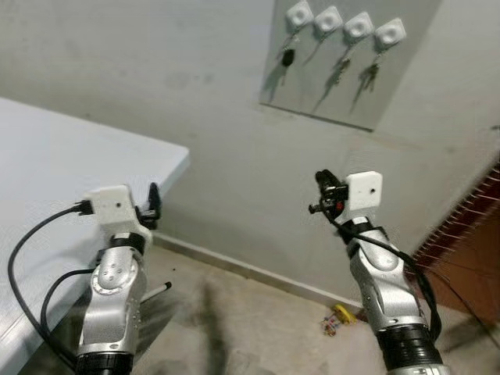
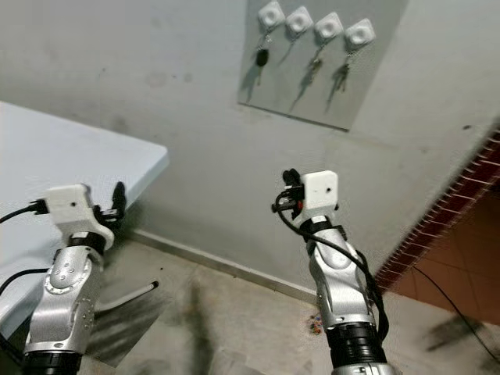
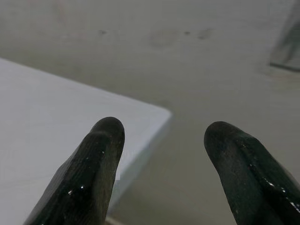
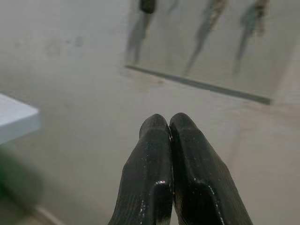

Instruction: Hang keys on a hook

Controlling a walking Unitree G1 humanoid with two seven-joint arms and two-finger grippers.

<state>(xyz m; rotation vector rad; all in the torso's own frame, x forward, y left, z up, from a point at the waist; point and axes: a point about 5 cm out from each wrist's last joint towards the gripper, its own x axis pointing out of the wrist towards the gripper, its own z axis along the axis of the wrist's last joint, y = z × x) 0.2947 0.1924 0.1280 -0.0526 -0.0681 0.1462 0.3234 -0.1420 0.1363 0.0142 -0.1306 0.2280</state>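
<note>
Left eye view: a grey panel (image 1: 344, 62) on the wall carries four white hooks (image 1: 344, 23) in a row. A dark key fob (image 1: 287, 57) hangs from the leftmost hook, and bunches of keys (image 1: 369, 76) hang from the two on the right. The left end effector (image 1: 152, 205) is raised beside the corner of the white bench (image 1: 62, 164). The right end effector (image 1: 326, 191) is raised below the panel, well apart from the hooks. Small litter (image 1: 337, 319) lies on the floor by the wall.

Right eye view: the same scene, with red tiles (image 2: 461, 203) at the right.

Left wrist view: the left end effector's fingers (image 3: 91, 173) stand wide apart with nothing between them, the bench corner beyond.

Right wrist view: the right end effector's fingers (image 4: 152, 173) are pressed together, gripping nothing, aimed below the blurred keys.
</note>
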